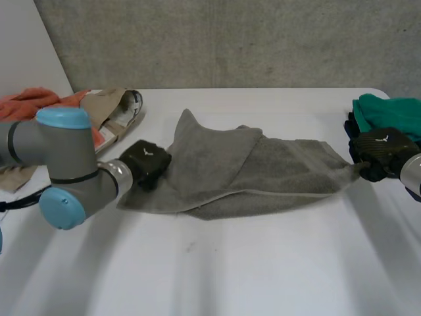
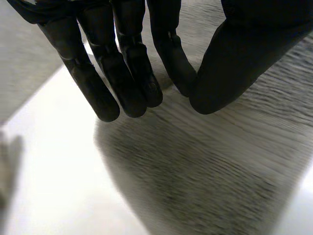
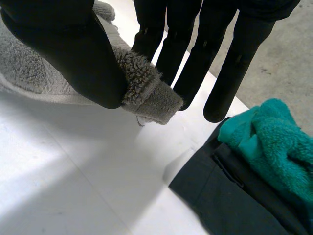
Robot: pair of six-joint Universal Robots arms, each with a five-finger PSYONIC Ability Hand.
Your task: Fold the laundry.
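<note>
Right hand (image 3: 83, 54) pinches grey towel (image 1: 263, 174) corner; left hand (image 2: 127, 63) pinches towel's opposite end. Looks like the spreading step; left already has a grip.

One each: grey towel (image 1: 263, 174), teal cloth (image 1: 388, 112), dark garment (image 3: 230, 196), orange cloth (image 1: 26, 102), tan garment (image 1: 108, 105)

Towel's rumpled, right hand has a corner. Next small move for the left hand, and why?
Probably draw the left hand away from the right, to spread the grey towel: its fingers already pinch the towel, while the right hand pinches the opposite corner.
</note>
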